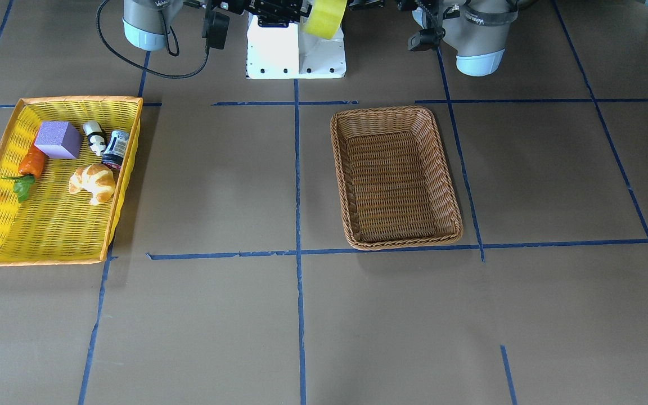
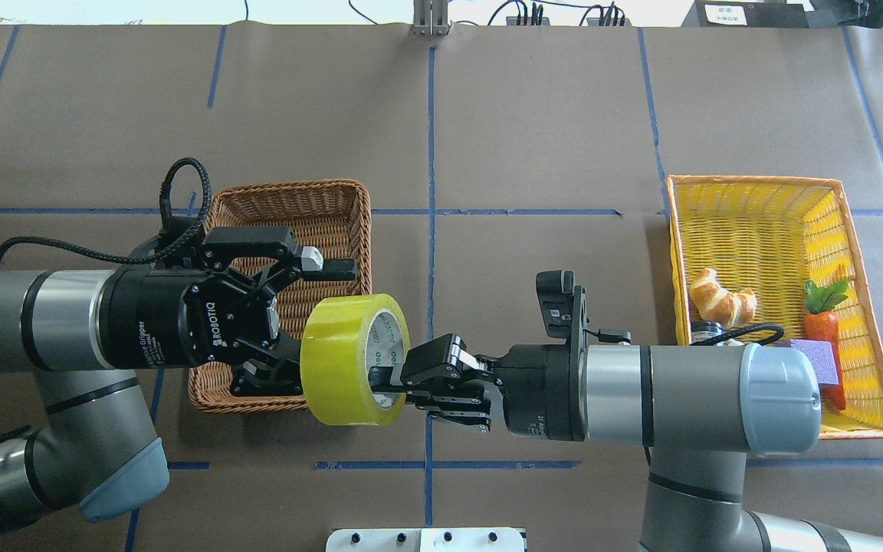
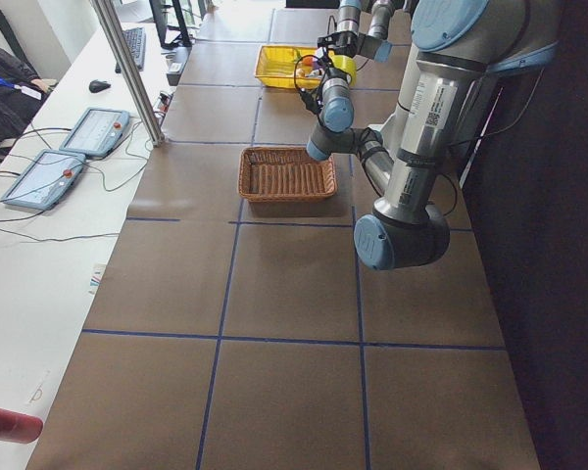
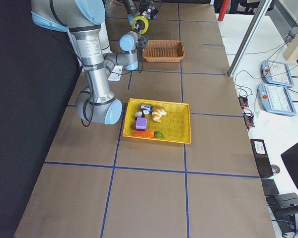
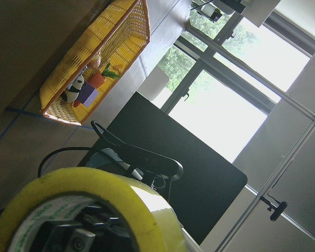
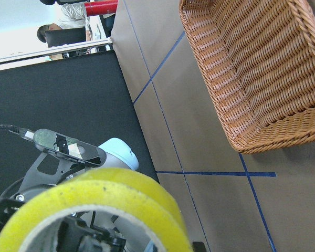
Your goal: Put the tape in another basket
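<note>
Yellow tape [image 2: 342,360] hangs mid-air just right of wicker basket [image 2: 288,199], by its near-right corner. R gripper [image 2: 392,379] fingers pinch tape wall, one inside core. L gripper [image 2: 319,326], marked ROBOTIQ, has fingers spread either side of tape. Bare surface [image 2: 533,138] to the right; core print unreadable.

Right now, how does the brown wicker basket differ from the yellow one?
The brown basket holds nothing; the yellow basket holds a croissant, a carrot, a purple block and more. The brown basket has rounded corners and a braided rim; the yellow basket has sharp corners and an orange rim. Both are shallow, rectangular and woven.
</note>
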Robot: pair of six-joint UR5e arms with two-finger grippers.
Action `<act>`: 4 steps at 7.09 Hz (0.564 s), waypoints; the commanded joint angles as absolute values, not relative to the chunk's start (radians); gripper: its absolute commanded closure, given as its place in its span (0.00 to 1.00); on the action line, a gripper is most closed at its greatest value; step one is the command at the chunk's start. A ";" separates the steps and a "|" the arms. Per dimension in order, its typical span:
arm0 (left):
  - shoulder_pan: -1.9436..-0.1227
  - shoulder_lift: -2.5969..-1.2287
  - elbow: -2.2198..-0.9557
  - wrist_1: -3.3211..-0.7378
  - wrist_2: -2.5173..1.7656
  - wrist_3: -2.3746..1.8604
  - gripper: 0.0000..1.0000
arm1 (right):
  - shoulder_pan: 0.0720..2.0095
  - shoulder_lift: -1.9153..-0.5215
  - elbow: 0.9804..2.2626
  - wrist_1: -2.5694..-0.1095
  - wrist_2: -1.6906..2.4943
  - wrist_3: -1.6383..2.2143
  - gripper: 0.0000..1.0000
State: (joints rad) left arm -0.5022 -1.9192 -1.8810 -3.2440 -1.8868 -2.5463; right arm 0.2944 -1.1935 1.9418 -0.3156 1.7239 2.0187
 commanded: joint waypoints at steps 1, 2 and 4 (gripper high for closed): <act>-0.502 -1.917 -1.884 -3.243 -1.887 -2.551 0.93 | 0.293 -1.193 1.942 -0.314 1.706 2.019 0.35; -0.502 -1.916 -1.890 -3.244 -1.887 -2.551 0.97 | 0.293 -1.193 1.942 -0.314 1.701 2.019 0.15; -0.503 -1.911 -1.898 -3.244 -1.890 -2.556 0.98 | 0.287 -1.193 1.944 -0.314 1.668 2.022 0.01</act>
State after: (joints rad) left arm -0.5019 -1.9143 -1.8939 -3.2442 -1.8882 -2.5541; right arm 0.2908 -1.1934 1.9430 -0.3145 1.6826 2.0215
